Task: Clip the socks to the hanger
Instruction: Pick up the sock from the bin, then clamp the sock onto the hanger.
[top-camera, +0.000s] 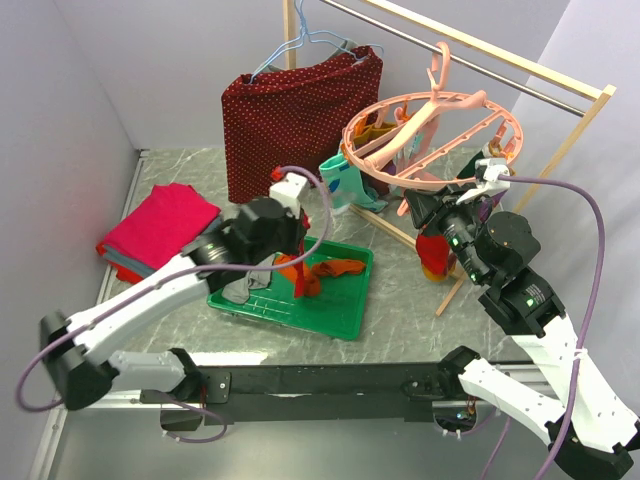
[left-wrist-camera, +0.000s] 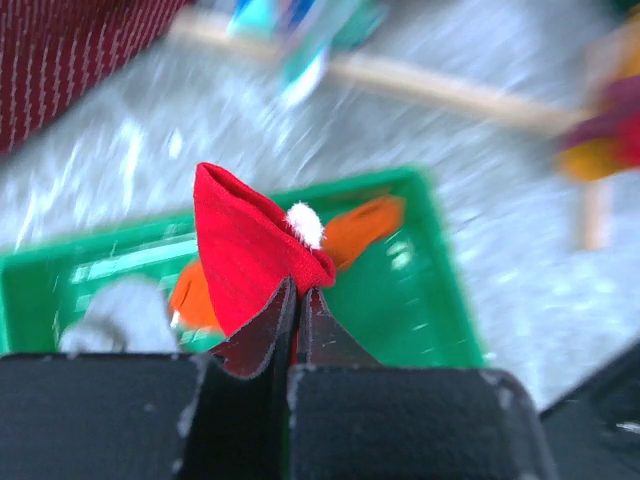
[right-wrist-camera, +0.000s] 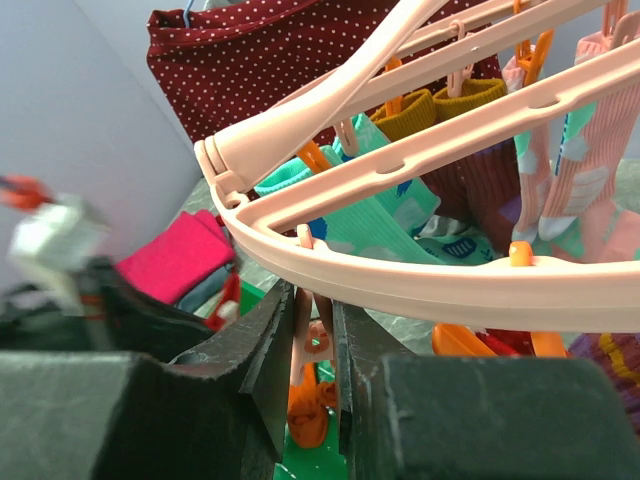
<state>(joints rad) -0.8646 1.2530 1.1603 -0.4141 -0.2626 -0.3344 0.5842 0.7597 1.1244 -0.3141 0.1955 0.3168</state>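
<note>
Nearest the arm bases, the left gripper (left-wrist-camera: 300, 295) has its jaws pressed together on the upper end of a red sock (left-wrist-camera: 250, 250), which hangs down from the fingers as a folded flap with a small white tuft (left-wrist-camera: 304, 224) at its side. The sock is held just above the green tray (top-camera: 335, 305). An orange sock (top-camera: 340, 268) and a grey sock (top-camera: 240, 290) lie in the tray. The tray's near rim sits close to the table's front edge. Bare marbled table (top-camera: 180, 170) separates its left side from a folded pink-red cloth stack (top-camera: 160, 225), which lies by the left wall. To the right, the right gripper (right-wrist-camera: 315, 330) is clamped on a pink clip peg (right-wrist-camera: 303, 345) dangling under the near rim of the hanger (right-wrist-camera: 420, 285). This salmon-pink ring with crossbars is tilted and hooked on a rail (top-camera: 480, 65). Teal, mustard and pink-striped socks already hang from its pegs. A slanted wooden frame leg (top-camera: 455, 285) stands just beside the right arm, narrowing the room there. At the back, a dark-red dotted cloth (top-camera: 300, 120) hangs from a light-blue wire hanger (top-camera: 300, 45).
</note>
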